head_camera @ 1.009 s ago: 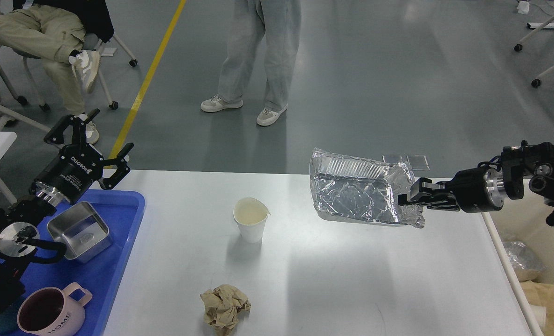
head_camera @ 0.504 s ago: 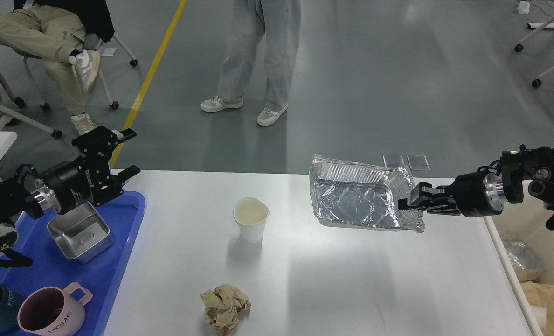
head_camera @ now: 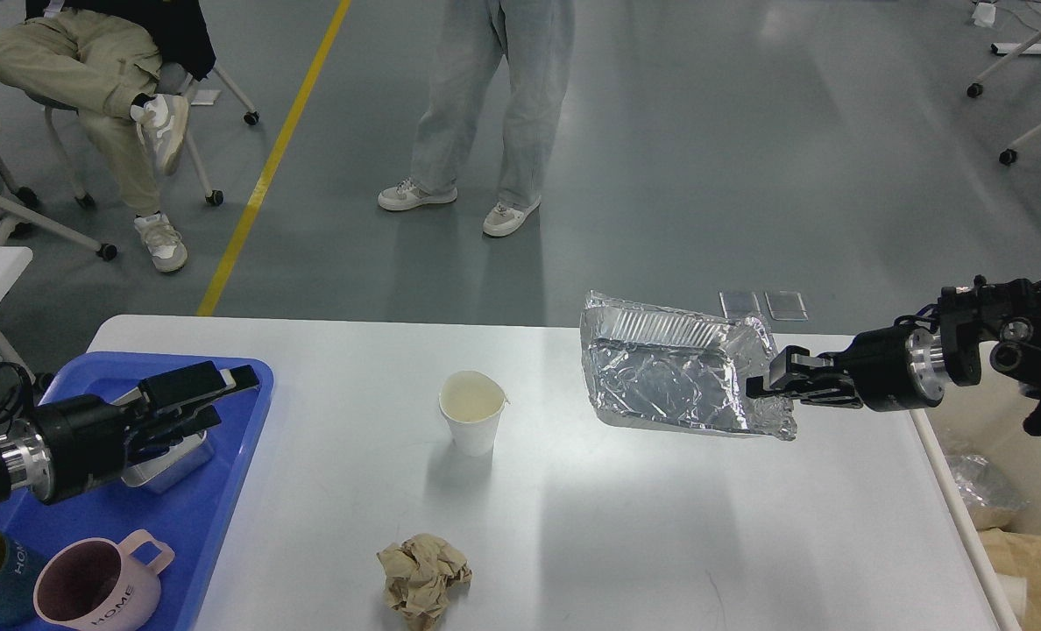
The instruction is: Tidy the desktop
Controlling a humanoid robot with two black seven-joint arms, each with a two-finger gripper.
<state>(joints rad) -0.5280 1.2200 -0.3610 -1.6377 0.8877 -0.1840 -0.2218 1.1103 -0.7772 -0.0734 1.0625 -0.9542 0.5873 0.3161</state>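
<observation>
Desktop: the desktop fills the lower middle of the view, white and smooth, with litter scattered across it.
Step in hand: clearing rubbish, by my reading. The foil tray is up off the surface near the far right corner, tilted, its open side facing us.
Right gripper: the right gripper is clenched on the crumpled right-hand rim of the foil tray, reaching in from beyond the right edge.
Left gripper: the left gripper lies low over the blue tray at the left edge; its fingers look slightly parted with nothing between them, just above a steel square dish.
Waiting: a paper cup stands upright mid-table; a crumpled paper ball sits at the near edge.
Off the table: a bin shows just past the right edge, low down.
Next move calls for: probably swinging the foil tray out past the right edge and over that bin before letting go. The foil is thin and held by one rim, so it may sag or slip.
Also in view: two mugs in the blue tray's near corner.
</observation>
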